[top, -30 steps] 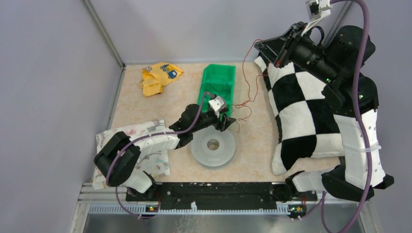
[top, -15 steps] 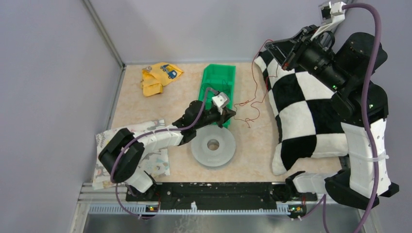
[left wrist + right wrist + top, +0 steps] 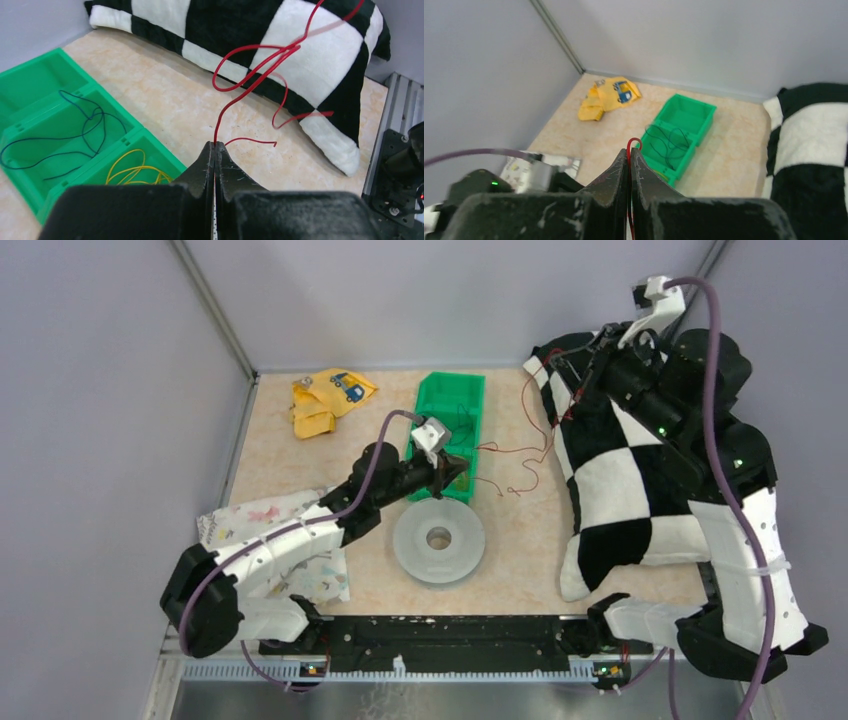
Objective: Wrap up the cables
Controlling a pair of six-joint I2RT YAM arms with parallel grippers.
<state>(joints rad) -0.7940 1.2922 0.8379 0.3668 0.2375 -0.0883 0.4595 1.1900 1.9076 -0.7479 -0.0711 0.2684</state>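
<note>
Cable (image 3: 291, 48) top (blurred) off-frame

The cables (image 3: 216, 131) are seen as thin, smooth, glossy red wire. The green bin (image 3: 30, 80) is moulded of shiny plastic, the chequered pillow (image 3: 330, 65) is covered in fluffy cloth, and the table (image 3: 165, 100) is finished in smooth, matt, marbled beige.

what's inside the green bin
A dark thin wire lies in the green bin's middle compartment, a yellow wire bundle in the end one; the left gripper hides part of that end.
</note>
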